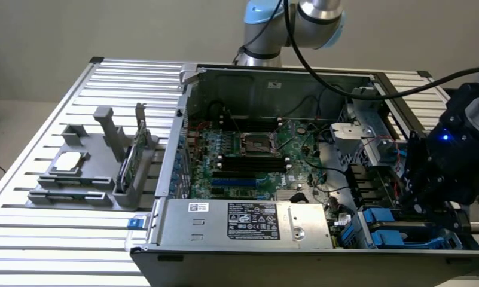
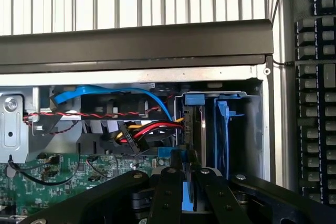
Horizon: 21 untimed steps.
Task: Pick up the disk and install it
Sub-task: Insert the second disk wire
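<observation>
Disk point(image 2: 187, 195) (only a blue edge showing) sits clamped between the gripper point(image 2: 185, 190) fingers, over the drive bay point(image 2: 247, 129).

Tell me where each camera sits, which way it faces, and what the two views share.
Exterior view: off the arm, raised, looking down into the open computer case on the slatted table; the arm and claw show at the exterior view's right.
Wrist view: on the wrist, looking past the claw into the drive bay, keyboard beyond.
Shared: the blue-railed disk at the bay and the claw on it.
</observation>
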Motion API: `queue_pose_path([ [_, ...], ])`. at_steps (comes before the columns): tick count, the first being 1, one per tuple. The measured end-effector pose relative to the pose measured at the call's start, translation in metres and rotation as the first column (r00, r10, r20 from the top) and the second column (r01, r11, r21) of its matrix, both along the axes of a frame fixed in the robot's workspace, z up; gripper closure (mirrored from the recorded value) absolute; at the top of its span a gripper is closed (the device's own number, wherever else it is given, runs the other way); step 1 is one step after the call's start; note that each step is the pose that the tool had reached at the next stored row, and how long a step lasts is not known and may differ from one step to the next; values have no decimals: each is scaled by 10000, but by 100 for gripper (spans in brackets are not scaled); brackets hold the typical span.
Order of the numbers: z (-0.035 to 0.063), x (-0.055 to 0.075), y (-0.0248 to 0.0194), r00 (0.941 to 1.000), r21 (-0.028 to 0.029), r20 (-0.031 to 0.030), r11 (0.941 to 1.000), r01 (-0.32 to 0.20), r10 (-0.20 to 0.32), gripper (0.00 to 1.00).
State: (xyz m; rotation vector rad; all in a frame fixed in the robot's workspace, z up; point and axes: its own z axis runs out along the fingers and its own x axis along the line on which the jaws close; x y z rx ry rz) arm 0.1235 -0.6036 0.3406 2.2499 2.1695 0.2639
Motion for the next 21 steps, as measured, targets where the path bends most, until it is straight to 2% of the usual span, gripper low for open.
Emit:
queue_pose_path([
  [8, -14, 0, -4, 10000, 28, 0, 10000, -29, 29, 84],
  [21, -78, 0, -22, 9999, 126, 1, 9999, -106, 106, 84],
])
